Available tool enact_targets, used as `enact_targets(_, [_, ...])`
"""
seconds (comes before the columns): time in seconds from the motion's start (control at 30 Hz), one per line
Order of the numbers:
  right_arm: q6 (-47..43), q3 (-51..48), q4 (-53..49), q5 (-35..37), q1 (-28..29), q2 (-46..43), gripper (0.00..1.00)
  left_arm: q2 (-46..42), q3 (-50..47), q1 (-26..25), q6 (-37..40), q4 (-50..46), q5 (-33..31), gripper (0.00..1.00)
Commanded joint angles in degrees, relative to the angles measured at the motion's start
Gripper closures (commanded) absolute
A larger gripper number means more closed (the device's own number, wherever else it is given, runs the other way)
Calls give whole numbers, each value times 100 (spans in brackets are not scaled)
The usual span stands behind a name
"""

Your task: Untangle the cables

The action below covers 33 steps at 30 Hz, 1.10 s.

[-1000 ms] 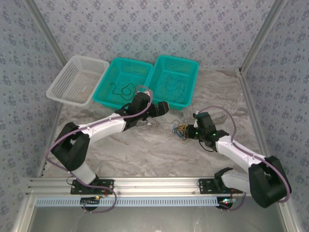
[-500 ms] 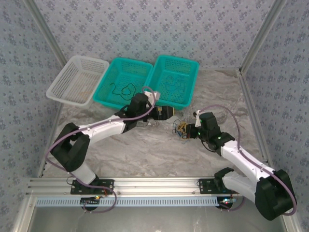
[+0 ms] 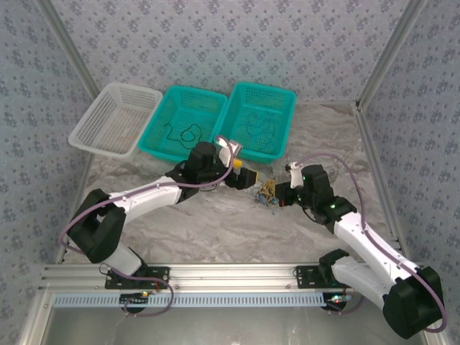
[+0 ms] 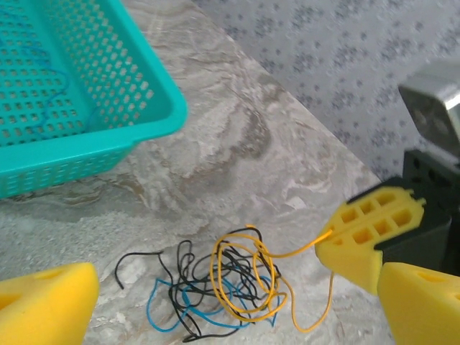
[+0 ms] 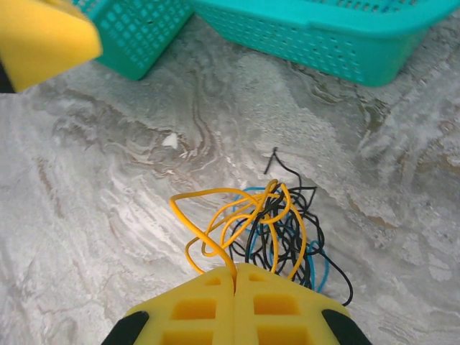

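- Both arms have closed in on the cables [image 3: 267, 192], a small knot lying on the table [image 3: 215, 223] near a teal basket [image 4: 144, 65].
- Left gripper [image 3: 249, 177]: fingers spread wide, just beside the knot.
- Right gripper [image 5: 234, 277]: pads clamped together on an orange-yellow strand.

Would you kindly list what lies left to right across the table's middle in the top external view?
Left end effector with yellow fingers, small tangle of black, orange-yellow and blue cables, right end effector.
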Motion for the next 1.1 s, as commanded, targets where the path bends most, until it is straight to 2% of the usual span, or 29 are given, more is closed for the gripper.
enact_targets(0.0, [-482, 468, -462, -372, 60, -3, 100, -100, 326, -79, 834, -326, 644, 1])
enact_targets(0.17, [-808, 606, -277, -573, 98, 33, 100, -41, 183, -90, 1129, 236, 520, 1])
enact_targets(0.27, [-1085, 733, -229, -697, 103, 155, 100, 209, 519, -90, 1214, 49, 731, 1])
enact_targets(0.4, [-1379, 845, -203, -820, 92, 220, 100, 356, 424, -90, 1185, 567, 1024, 1])
enact_targets(0.67, [-1882, 1377, -668, -1354, 26, 406, 100, 649, 803, -90, 1870, 317, 1772, 2])
enact_targets(0.87, [-1983, 1537, -648, -1669, 19, 427, 100, 829, 1042, -90, 2229, 264, 1895, 6])
enact_targets(0.97, [-2005, 1564, -589, -1703, 9, 421, 100, 921, 1293, -90, 2506, -203, 2126, 13])
enact_targets(1.03, [-2036, 1576, -582, -1659, 3, 408, 100, 935, 1326, -90, 2646, -356, 2157, 23])
enact_targets(1.07, [-2045, 1583, -588, -1645, -4, 394, 100, 925, 1317, -69, 2666, -385, 2181, 33])
